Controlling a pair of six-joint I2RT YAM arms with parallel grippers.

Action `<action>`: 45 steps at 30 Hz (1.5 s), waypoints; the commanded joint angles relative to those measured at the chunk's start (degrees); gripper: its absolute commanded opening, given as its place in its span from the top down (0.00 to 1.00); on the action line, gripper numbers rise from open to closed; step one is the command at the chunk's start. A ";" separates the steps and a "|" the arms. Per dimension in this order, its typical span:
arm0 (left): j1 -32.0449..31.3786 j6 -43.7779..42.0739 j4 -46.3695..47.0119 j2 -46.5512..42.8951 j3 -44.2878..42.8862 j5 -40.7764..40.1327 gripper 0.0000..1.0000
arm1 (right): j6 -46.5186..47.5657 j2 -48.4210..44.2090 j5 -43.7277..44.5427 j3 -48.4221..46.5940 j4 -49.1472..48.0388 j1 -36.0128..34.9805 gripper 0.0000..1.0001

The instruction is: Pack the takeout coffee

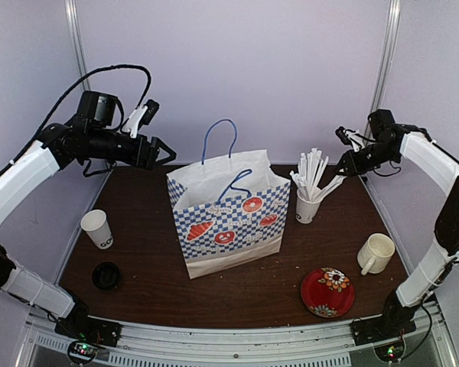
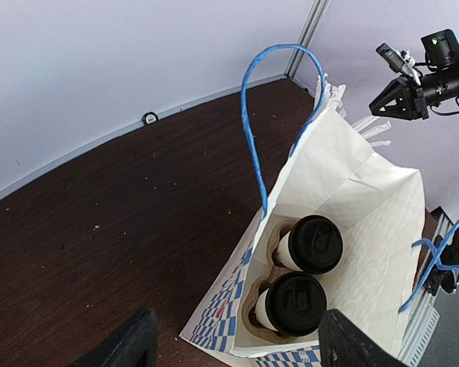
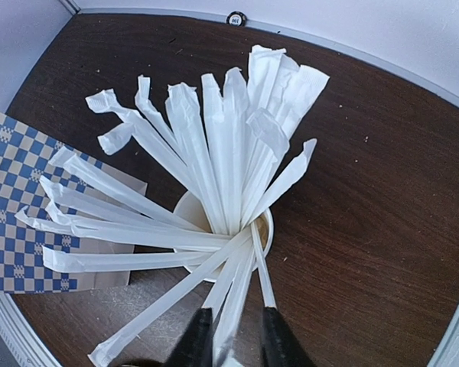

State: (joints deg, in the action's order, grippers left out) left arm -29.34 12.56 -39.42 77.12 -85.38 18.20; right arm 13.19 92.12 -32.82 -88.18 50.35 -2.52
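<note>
Over the cup of straws (image 1: 306,209), the right tool (image 3: 233,325) sits narrowed about paper-wrapped straws (image 3: 214,130); whether it pinches one I cannot tell, and a skewed lift could tip that light cup. Opposite, the left tool (image 1: 162,151) hangs spread, empty. Two black-lidded takeout coffees (image 2: 315,245) stand inside the crisp checked paper bag (image 2: 367,206); a lidless paper cup (image 1: 97,228) waits on the desk (image 1: 153,252).

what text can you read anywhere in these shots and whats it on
"GO": black letters on the unlidded cup at the table's left; the rest of the wording curves out of view.
Bag: small print among the pastry pictures, too small to read.
Round tag at the table's far edge: some marks, too blurred to read.
Lids of the two cups in the bag: raised marks, not readable.
</note>
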 commanded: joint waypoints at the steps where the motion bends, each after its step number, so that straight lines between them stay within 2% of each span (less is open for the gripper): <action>1: 0.16 0.48 0.92 -1.21 0.82 0.89 0.24 | -0.62 -1.21 -1.50 0.82 0.18 -0.02 0.83; 3: 0.16 0.52 0.92 -1.19 1.00 0.88 0.24 | -0.89 -1.88 -1.69 0.70 0.06 0.00 0.92; 5: 0.16 0.46 0.92 -1.32 1.20 0.91 0.24 | -1.20 -2.78 -1.92 0.35 0.15 -0.01 0.95; 14: 0.16 0.24 0.92 -1.11 1.30 0.81 0.24 | -1.15 -8.82 0.12 -6.32 5.97 -0.09 1.00; 28: 0.16 -0.43 -0.37 0.17 -1.12 0.32 0.24 | -1.44 -16.40 -1.01 -21.62 14.85 -0.03 1.00; 33: 0.16 -0.35 -0.54 -0.02 -1.14 -0.48 0.24 | -1.58 -16.24 -9.48 -27.98 16.17 -0.06 1.00; 39: 0.16 -0.13 -0.51 -0.35 -1.28 -0.91 0.24 | -6.61 -13.80 -29.97 -29.35 12.36 -1.44 1.00; 41: 0.16 -0.20 -0.54 -0.68 -1.12 -1.29 0.24 | -7.08 -12.80 -31.47 -29.18 11.90 -4.40 1.00; 45: 0.16 -0.19 -0.79 -0.92 -0.77 -1.51 0.24 | -3.63 -9.26 -27.95 -30.16 14.52 -13.90 1.00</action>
State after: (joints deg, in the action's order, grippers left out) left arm -29.34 12.53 -40.86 77.17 -84.82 17.52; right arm 8.54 79.48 -58.17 -117.51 63.70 -9.23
